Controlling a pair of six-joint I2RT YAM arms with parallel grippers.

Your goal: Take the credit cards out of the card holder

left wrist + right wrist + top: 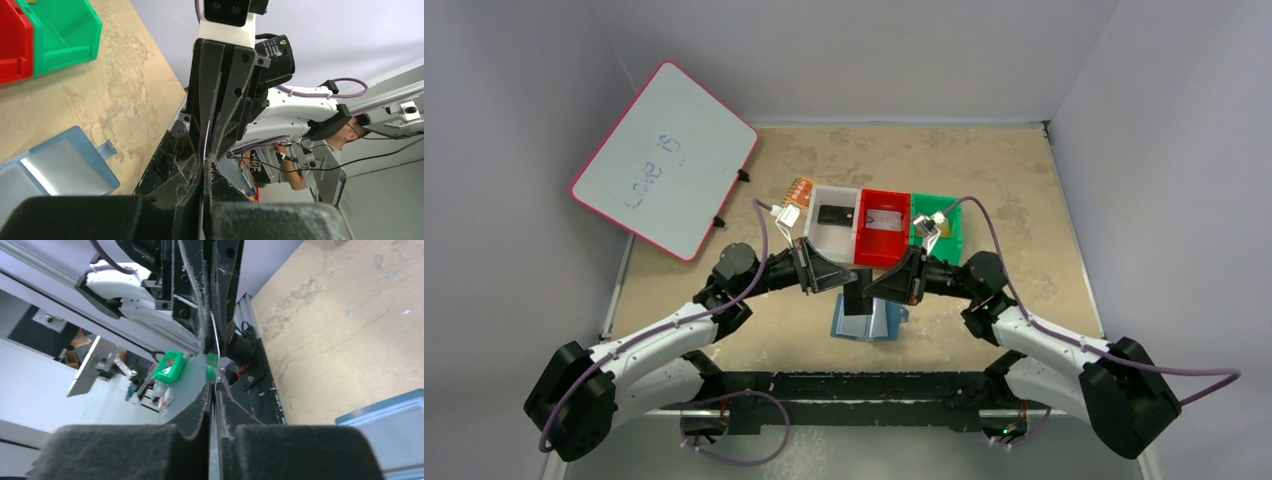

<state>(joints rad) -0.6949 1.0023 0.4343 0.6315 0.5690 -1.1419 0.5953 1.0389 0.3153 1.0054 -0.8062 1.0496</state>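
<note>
The blue card holder lies open on the table just in front of both grippers; it also shows in the left wrist view and the right wrist view. My left gripper and right gripper meet tip to tip above it. Both are shut on one thin black credit card, held flat between them. The card shows edge-on in the left wrist view and the right wrist view. A black card lies in the white bin, a silver card in the red bin.
White bin, red bin and green bin stand in a row behind the grippers. An orange patterned square lies left of the white bin. A whiteboard leans at the back left.
</note>
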